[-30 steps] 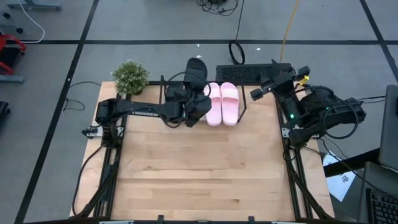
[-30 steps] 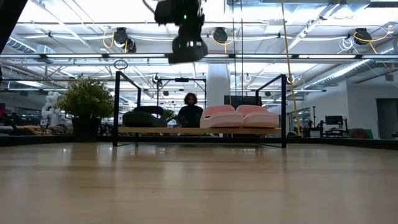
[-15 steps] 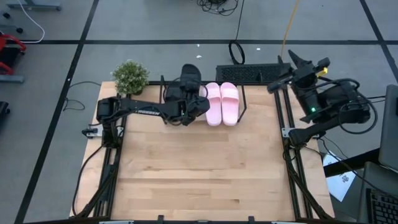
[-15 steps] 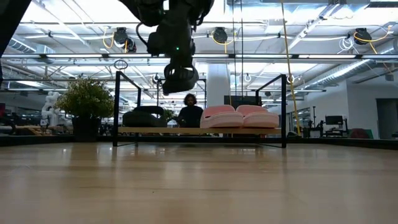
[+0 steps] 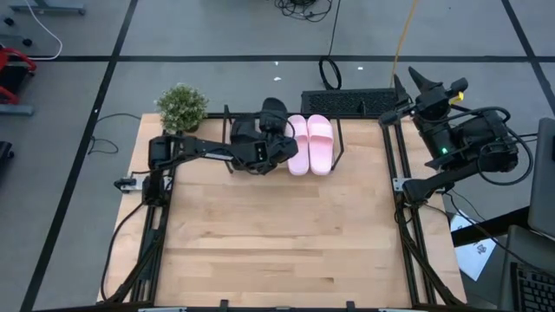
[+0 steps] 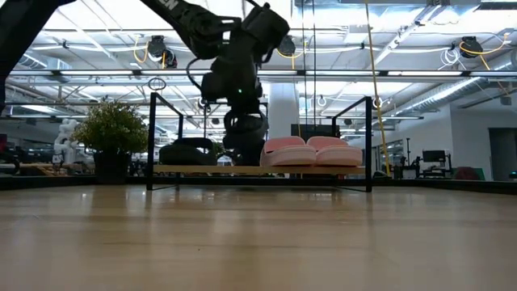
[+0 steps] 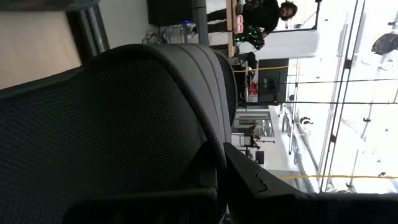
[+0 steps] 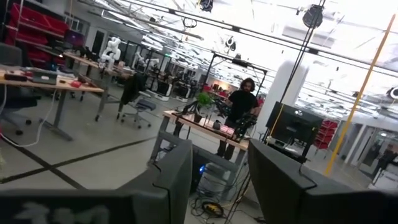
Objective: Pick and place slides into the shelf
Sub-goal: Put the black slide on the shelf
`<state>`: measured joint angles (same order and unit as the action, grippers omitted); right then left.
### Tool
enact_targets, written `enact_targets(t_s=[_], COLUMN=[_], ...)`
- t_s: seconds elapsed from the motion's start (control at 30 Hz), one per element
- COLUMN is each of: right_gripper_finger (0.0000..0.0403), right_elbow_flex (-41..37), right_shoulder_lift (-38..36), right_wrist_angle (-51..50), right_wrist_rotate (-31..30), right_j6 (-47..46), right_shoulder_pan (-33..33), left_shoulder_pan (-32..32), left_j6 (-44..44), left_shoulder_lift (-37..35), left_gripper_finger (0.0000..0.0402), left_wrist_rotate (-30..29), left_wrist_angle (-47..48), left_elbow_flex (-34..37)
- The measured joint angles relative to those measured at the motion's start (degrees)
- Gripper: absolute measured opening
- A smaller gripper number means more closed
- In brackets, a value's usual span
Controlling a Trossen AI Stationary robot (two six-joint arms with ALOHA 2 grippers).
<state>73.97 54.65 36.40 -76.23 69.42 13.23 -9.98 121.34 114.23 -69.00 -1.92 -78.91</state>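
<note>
Wooden tabletop is lying bare while the left gripper, jaws clamped on a black slide, is dropping onto the shelf beside two pink slides; the right gripper, jaws apart, is holding still.

Wooden tabletop, pale boards, carrying a black rod shelf along its far edge and a small potted plant at the far left corner, just beside the shelf. On the shelf's light wooden board: two pink slides side by side at the right end, touching each other, and a black slide lying at the left end. A second black slide sits between them next to the pinks, but whether it rests fully on the board cannot be told.
</note>
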Motion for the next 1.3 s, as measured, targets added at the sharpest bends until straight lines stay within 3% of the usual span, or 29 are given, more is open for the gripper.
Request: enact_targets(t_s=[1.3], right_gripper_finger=[0.0146], right_elbow_flex=[0.0], right_shoulder_lift=[0.0], right_wrist_angle=[0.0], right_wrist_rotate=[-0.2], right_j6=[3.3], right_shoulder_pan=[0.0], left_shoulder_pan=[0.4], left_j6=[9.8], left_shoulder_lift=[0.9], left_gripper_finger=[0.0000], left_wrist_rotate=[1.5], left_wrist_angle=[10.8], left_elbow_flex=[-0.1])
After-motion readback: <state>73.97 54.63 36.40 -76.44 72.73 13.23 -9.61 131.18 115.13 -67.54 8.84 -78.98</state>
